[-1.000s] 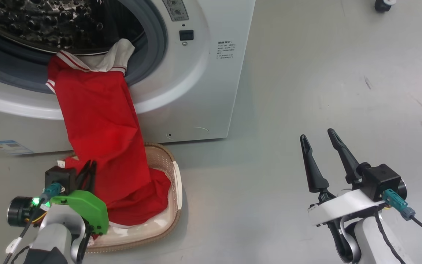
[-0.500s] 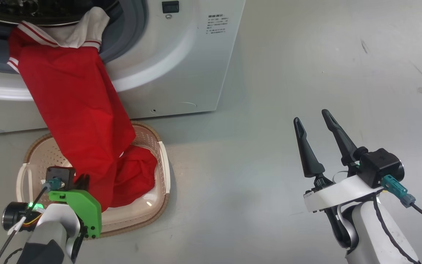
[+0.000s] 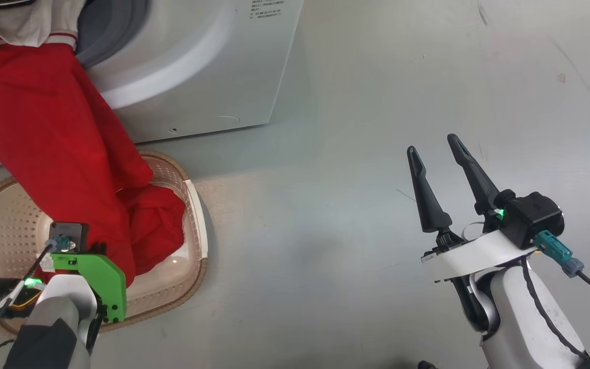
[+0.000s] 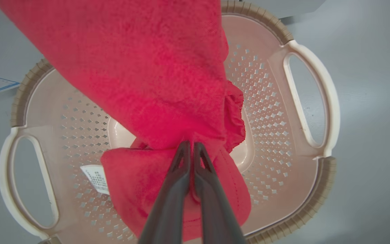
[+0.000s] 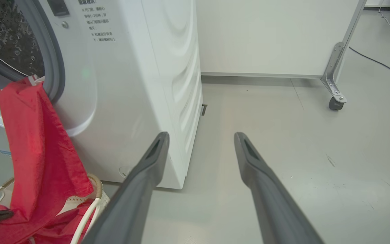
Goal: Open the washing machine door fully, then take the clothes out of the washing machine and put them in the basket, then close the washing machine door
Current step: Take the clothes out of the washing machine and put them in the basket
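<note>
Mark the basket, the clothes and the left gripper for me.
the basket (image 4: 269, 112), left wrist view, perforated inner wall
the clothes (image 3: 59, 133), head view, hanging red cloth
left gripper (image 4: 191, 145), left wrist view, between its closed fingertips

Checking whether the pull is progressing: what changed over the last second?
Mostly the head camera swung, sliding the washing machine up-left in view. The left tool seems to have drawn slightly back over the basket, stretching the clothes. Unchanged: left tool shut on the clothes, which still hang from the porthole; right tool open, empty.
</note>
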You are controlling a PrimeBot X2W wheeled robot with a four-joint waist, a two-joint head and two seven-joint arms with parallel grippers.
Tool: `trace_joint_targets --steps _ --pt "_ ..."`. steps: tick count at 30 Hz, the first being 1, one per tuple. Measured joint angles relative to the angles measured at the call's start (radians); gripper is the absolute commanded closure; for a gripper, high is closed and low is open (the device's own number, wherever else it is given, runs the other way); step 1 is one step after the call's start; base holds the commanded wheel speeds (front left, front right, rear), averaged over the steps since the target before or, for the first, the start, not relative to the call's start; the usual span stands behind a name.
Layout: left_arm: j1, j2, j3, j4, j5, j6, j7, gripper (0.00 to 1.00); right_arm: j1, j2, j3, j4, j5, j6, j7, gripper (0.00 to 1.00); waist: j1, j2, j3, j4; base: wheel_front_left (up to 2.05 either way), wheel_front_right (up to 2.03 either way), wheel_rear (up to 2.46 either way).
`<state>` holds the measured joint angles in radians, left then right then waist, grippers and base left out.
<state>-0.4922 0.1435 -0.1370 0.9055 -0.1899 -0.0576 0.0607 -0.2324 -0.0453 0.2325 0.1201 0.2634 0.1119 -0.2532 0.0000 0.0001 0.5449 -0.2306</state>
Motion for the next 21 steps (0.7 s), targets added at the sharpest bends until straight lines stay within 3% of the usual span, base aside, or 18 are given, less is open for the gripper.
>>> trace_joint_targets --steps 15,16,17,18,19,21 --pt "-0.053 0.004 0.002 0.092 0.001 0.003 -0.014 1.00 -0.016 0.000 -0.001 -0.002 0.020 -0.009 0.000 0.00 0.0000 0.0000 0.039 -0.037 0.00 0.00 0.00" --pt "-0.054 0.004 0.003 0.097 0.001 0.003 -0.014 0.95 -0.016 0.000 -0.001 -0.002 0.021 -0.011 0.000 0.00 0.0000 0.0000 0.039 -0.037 0.00 0.00 0.00" --pt "-0.056 0.003 0.003 0.104 0.001 0.003 -0.014 0.63 -0.016 0.000 -0.002 -0.002 0.021 -0.011 0.000 0.00 0.0000 0.0000 0.039 -0.037 0.00 0.00 0.00" --pt "-0.058 0.003 0.003 0.111 0.001 0.004 -0.014 0.20 -0.016 0.000 -0.002 -0.001 0.021 -0.013 0.000 0.00 0.0000 0.0000 0.038 -0.037 0.00 0.00 0.00" --pt "-0.061 0.002 0.003 0.119 0.001 0.004 -0.015 0.00 -0.016 0.000 -0.002 -0.001 0.021 -0.015 0.000 0.00 0.0000 0.0000 0.038 -0.037 0.00 0.00 0.00" --pt "-0.066 0.001 0.004 0.130 0.001 0.004 -0.015 0.00 -0.019 0.000 -0.002 0.000 0.021 -0.017 0.000 0.00 0.0000 0.0000 0.036 -0.036 0.00 0.00 0.00"
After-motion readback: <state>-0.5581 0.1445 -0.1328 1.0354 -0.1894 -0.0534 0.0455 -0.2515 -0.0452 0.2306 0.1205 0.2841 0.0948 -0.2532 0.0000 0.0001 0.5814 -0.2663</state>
